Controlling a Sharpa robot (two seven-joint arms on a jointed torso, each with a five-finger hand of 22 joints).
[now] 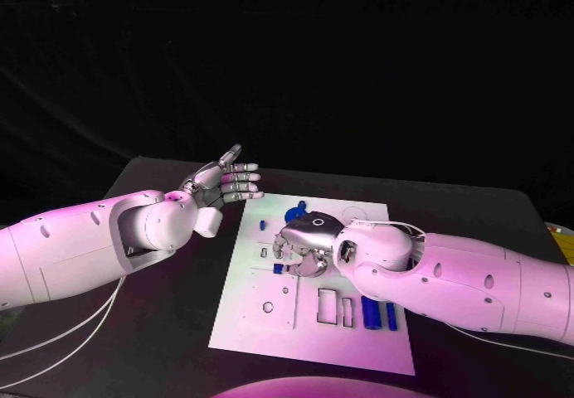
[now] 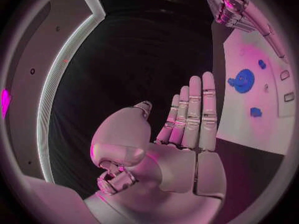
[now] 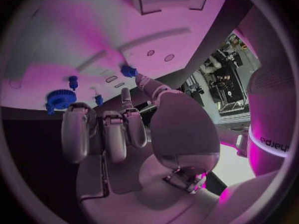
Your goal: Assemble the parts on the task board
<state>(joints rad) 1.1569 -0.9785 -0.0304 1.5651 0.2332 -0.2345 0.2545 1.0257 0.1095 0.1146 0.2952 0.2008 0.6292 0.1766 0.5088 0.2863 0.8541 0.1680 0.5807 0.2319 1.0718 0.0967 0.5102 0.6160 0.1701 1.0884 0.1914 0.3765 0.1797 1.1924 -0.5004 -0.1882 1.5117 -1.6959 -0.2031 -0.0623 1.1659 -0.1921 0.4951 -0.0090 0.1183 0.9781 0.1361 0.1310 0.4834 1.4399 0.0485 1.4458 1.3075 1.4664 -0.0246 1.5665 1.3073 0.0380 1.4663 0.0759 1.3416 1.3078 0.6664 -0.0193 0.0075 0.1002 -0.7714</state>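
We see the right silver hand (image 1: 299, 247) curled empty over the white task board (image 1: 257, 327) — next, pinching a small blue part (image 1: 278, 269); the left silver hand (image 1: 225, 186) waits open.

— What else is here besides the job itself?
— A black table (image 1: 143, 178), spreading from centre to the lower corners.
— And beyond it?
— A black backdrop (image 1: 287, 75) across the frame's whole upper half.

Blue parts (image 1: 378, 314) lie on the white task board (image 1: 257, 327); black table (image 1: 143, 348); silver hands on white arms.
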